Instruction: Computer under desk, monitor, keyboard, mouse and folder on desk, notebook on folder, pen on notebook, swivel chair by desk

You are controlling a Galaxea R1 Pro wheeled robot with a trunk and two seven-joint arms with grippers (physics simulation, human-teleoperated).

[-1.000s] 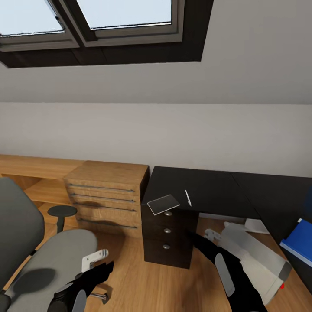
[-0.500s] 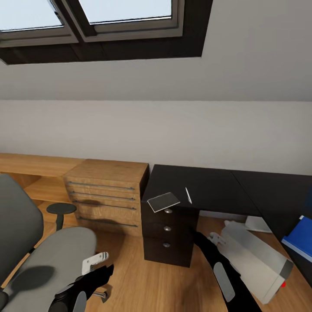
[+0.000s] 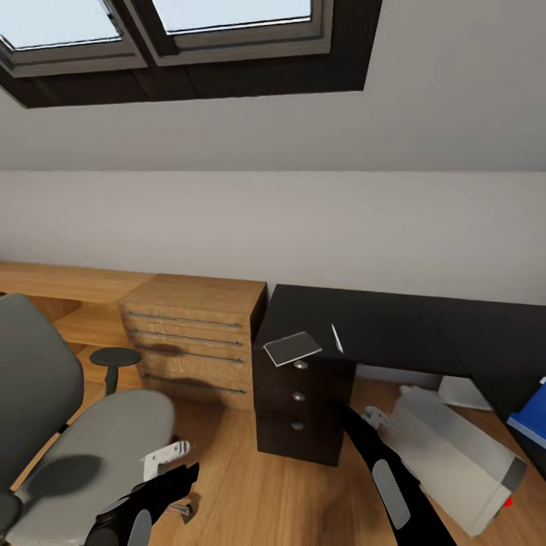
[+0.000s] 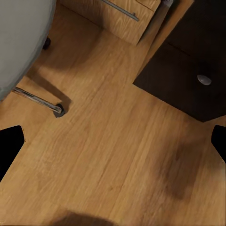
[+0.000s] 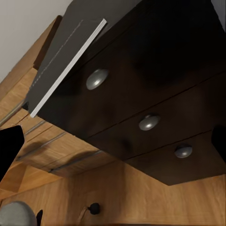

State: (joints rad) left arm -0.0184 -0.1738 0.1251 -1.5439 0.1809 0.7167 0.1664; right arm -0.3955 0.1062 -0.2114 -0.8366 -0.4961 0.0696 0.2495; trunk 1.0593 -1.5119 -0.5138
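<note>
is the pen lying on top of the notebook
No, the pen lies on the bare desk top beside the notebook, apart from it.

head high, wrists low, sharing desk (image 3: 364,326) drawers

Glossy black arms with grey oval insets, white bracket on left gripper (image 3: 163,457).

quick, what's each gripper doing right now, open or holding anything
Left gripper: open, holding nothing, hanging over the wood floor.
Right gripper: open, holding nothing, facing the black drawers of the desk.
</note>
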